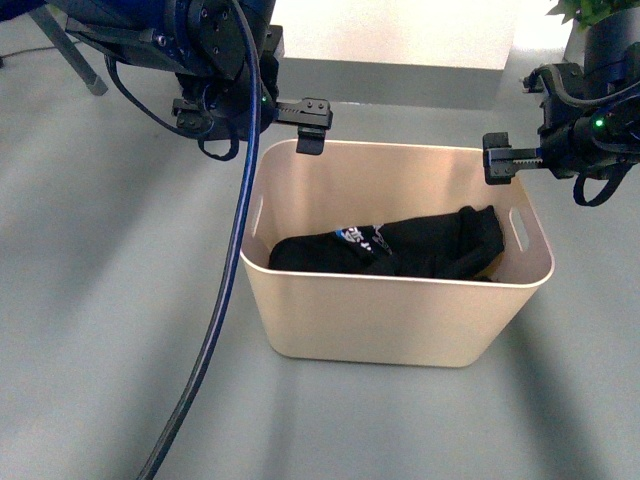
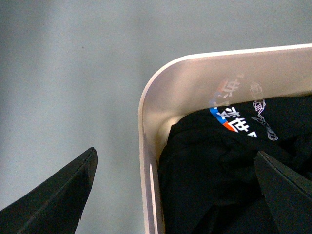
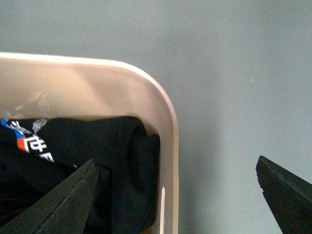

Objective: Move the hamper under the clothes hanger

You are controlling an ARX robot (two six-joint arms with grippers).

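The cream-beige hamper stands on the grey floor in the middle of the front view, with a black garment with a printed logo inside. My left gripper is open above the hamper's left rim; in the left wrist view its jaws straddle the short wall with the slot handle. My right gripper is open above the right rim; in the right wrist view its jaws straddle the other short wall. Only a leg of the clothes hanger is in view.
A white block with a grey base stands behind the hamper. A slanted grey leg shows at the far left and green plant leaves at the far right. A blue cable hangs down past the hamper's left side.
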